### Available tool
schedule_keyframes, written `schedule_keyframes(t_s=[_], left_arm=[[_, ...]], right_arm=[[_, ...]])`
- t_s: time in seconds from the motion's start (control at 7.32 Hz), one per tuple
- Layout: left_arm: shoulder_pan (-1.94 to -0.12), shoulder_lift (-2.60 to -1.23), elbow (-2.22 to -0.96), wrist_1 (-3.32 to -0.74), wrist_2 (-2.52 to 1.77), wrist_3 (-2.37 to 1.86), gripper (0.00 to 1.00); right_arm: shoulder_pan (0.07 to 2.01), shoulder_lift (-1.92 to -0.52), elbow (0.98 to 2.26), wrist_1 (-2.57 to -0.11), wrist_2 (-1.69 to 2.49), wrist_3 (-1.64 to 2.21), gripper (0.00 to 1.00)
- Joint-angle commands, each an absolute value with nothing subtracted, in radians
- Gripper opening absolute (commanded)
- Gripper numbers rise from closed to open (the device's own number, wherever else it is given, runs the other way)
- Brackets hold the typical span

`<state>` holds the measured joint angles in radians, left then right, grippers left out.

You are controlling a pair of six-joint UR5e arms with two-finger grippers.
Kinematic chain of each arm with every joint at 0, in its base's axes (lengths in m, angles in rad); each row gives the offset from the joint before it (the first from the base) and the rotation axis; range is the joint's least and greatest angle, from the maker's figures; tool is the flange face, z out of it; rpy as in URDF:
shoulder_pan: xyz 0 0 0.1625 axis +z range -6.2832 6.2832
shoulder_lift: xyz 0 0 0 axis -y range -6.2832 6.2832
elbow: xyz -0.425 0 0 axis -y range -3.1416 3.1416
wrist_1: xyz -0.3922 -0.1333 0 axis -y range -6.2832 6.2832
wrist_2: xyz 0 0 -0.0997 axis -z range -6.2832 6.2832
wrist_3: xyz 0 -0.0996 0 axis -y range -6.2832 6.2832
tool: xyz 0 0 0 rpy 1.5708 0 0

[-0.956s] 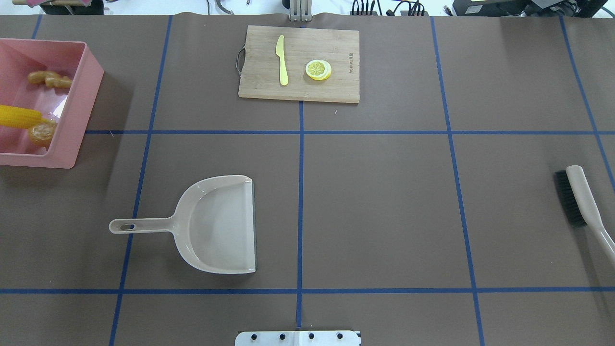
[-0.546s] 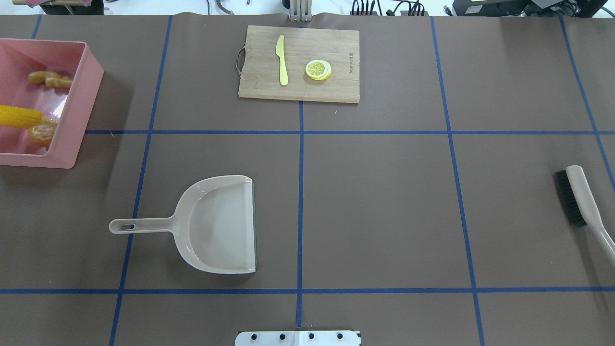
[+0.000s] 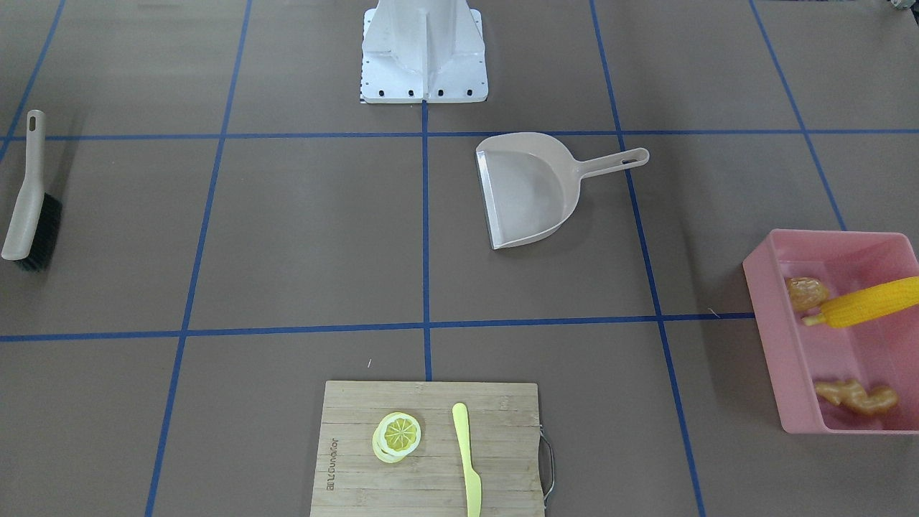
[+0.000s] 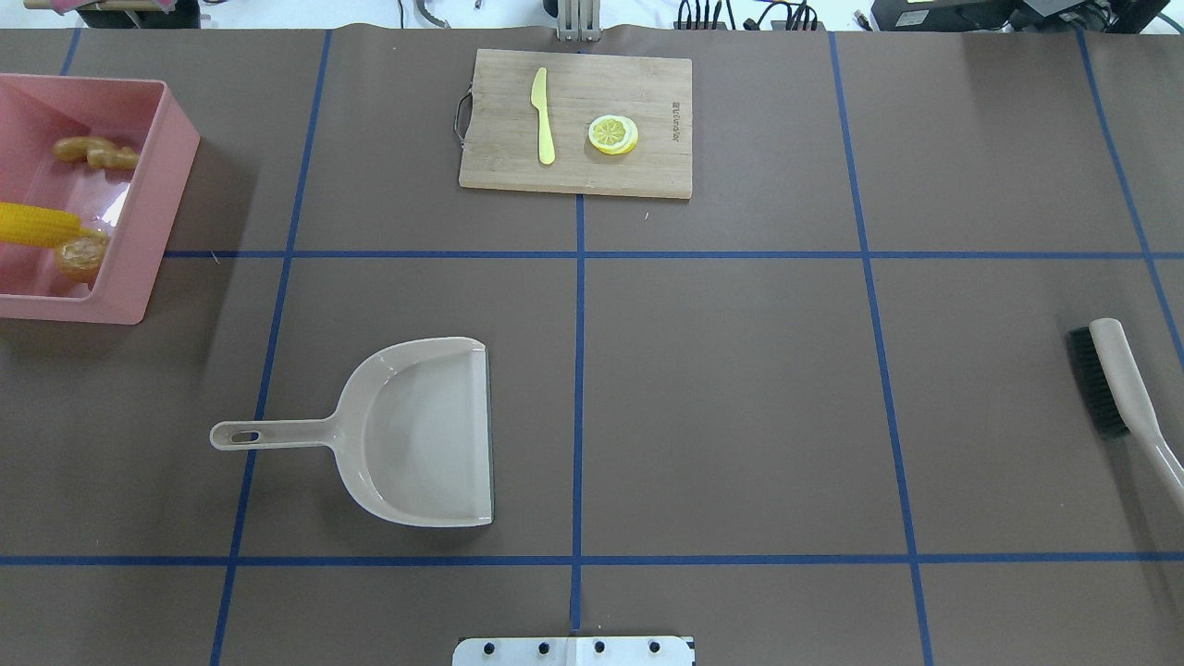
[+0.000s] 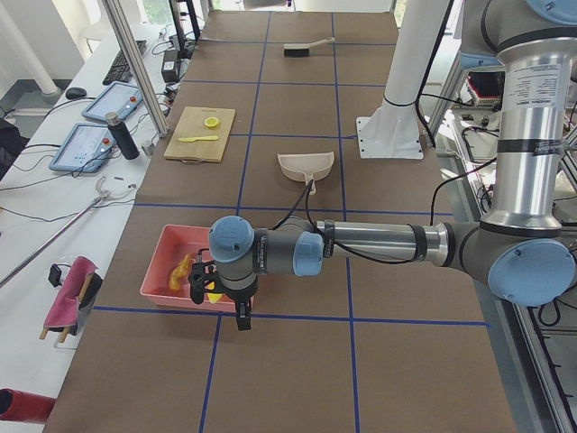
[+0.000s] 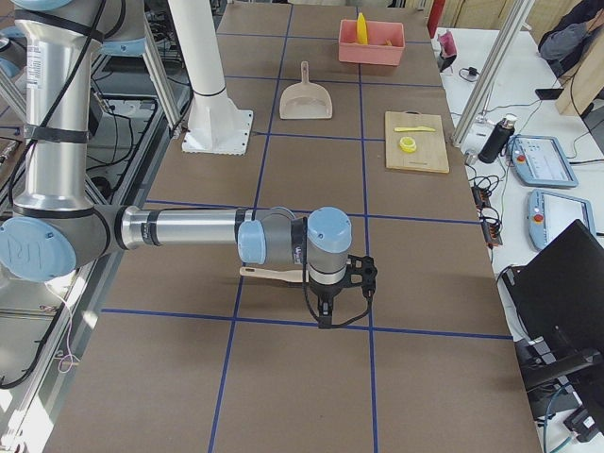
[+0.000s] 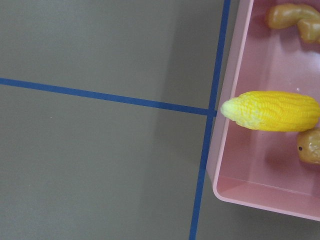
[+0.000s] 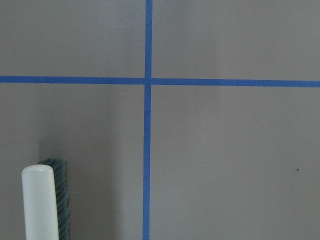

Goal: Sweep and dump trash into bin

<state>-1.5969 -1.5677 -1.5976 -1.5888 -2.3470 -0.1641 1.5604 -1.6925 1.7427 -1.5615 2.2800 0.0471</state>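
Observation:
The pink bin (image 4: 176,148) stands at the table's far left and holds the yellow corn cob (image 4: 37,225), the brown potato (image 4: 81,257) and the tan ginger root (image 4: 95,153). The left wrist view shows the bin's wall (image 7: 235,150), the corn (image 7: 275,111), the potato (image 7: 310,146) and the ginger (image 7: 292,17). My left gripper (image 5: 219,293) hangs over the bin's outer edge, seen only in the exterior left view; I cannot tell if it is open. My right gripper (image 6: 328,300) hangs by the brush (image 6: 274,274), seen only in the exterior right view; I cannot tell its state.
A beige dustpan (image 4: 416,435) lies empty left of centre, its handle toward the bin. The brush (image 4: 1119,388) lies at the right edge. A wooden cutting board (image 4: 629,92) at the back carries a yellow-green knife (image 4: 543,116) and a lemon slice (image 4: 612,134).

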Motion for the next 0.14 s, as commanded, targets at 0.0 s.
schedule_keyframes(t_s=[0.0], left_arm=[[-1.597,-1.568,-1.595,-1.589,-2.349,-0.164,0.99]], right_arm=[[1.560,-1.694,1.741,-1.562,2.278,0.048,1.00]])
